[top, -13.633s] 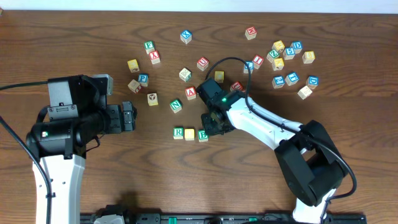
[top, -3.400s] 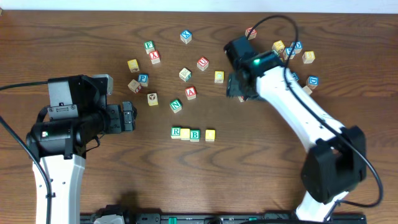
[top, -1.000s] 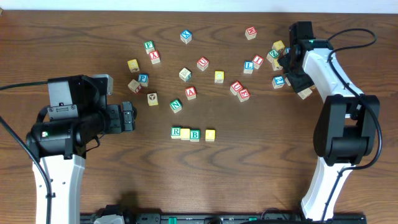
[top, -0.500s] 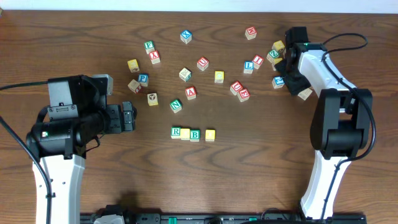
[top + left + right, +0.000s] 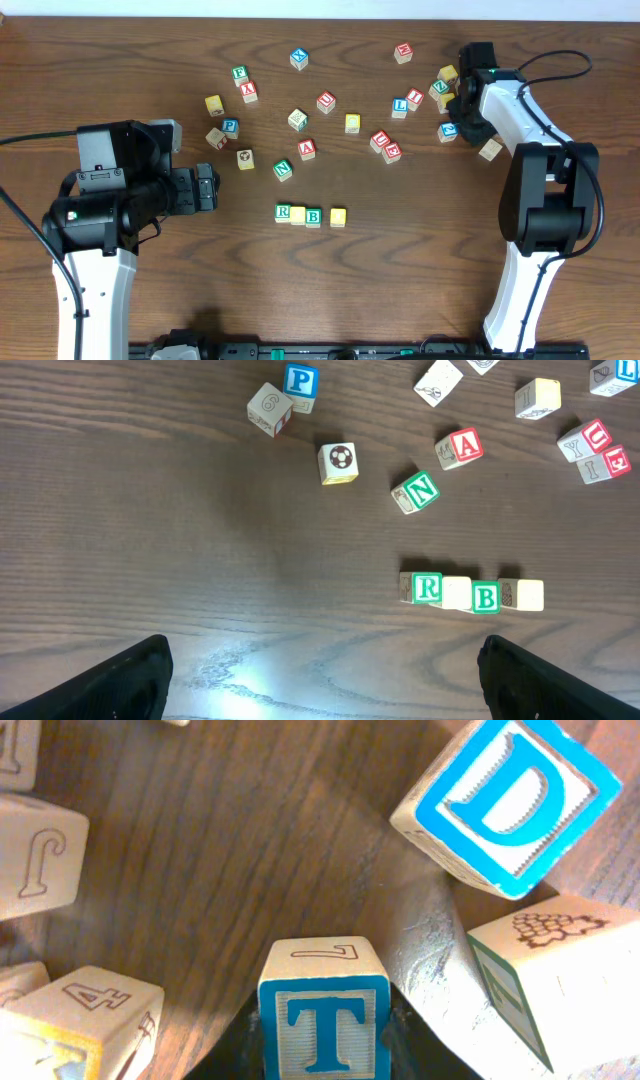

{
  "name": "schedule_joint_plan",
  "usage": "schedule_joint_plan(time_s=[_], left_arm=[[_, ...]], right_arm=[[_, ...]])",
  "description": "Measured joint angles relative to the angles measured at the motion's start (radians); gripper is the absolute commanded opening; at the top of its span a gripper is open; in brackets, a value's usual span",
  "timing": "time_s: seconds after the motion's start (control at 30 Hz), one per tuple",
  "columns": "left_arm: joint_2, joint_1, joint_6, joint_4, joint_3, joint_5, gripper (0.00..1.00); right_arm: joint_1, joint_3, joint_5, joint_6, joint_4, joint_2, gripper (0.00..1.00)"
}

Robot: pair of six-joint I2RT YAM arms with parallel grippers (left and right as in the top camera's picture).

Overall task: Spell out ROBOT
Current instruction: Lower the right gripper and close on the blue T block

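Observation:
A row of blocks lies mid-table: green R (image 5: 284, 212), a yellow block (image 5: 299, 214), green B (image 5: 314, 216) and another yellow block (image 5: 338, 216). The row also shows in the left wrist view, with R (image 5: 427, 588) and B (image 5: 486, 597). My right gripper (image 5: 461, 106) is down in the block cluster at the back right. In the right wrist view, the right gripper (image 5: 325, 1045) is shut on a blue T block (image 5: 325, 1015). My left gripper (image 5: 207, 188) hangs open and empty left of the row, its fingers wide apart (image 5: 320, 680).
Loose blocks lie scattered across the back of the table, among them N (image 5: 283, 170), A (image 5: 307, 150), U (image 5: 380, 140), E (image 5: 392, 152) and P (image 5: 230, 126). A blue D block (image 5: 505, 800) and several others crowd close around the T block.
Over the last second my right gripper shifted slightly left within the back-right cluster and has held still since. The row and my left arm have not moved.

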Motion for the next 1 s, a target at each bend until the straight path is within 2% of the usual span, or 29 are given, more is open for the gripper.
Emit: schedule_joint_plan(time_s=[0.47, 0.6, 0.67, 0.8, 1.0], left_arm=[[0.000, 0.000, 0.000, 0.000, 0.000, 0.000, 0.96], [0.000, 0.000, 0.000, 0.000, 0.000, 0.000, 0.96], [0.000, 0.000, 0.000, 0.000, 0.000, 0.000, 0.96], [0.000, 0.000, 0.000, 0.000, 0.000, 0.000, 0.96], [0.000, 0.000, 0.000, 0.000, 0.000, 0.000, 0.96]], right_arm=[[0.000, 0.000, 0.004, -0.019, 0.000, 0.000, 0.13], [-0.001, 0.002, -0.007, -0.044, -0.001, 0.000, 0.06], [-0.002, 0.009, -0.036, -0.064, -0.003, 0.000, 0.03], [-0.002, 0.027, -0.114, -0.116, -0.014, 0.000, 0.07], [0.000, 0.050, -0.248, -0.230, -0.057, -0.051, 0.06]])
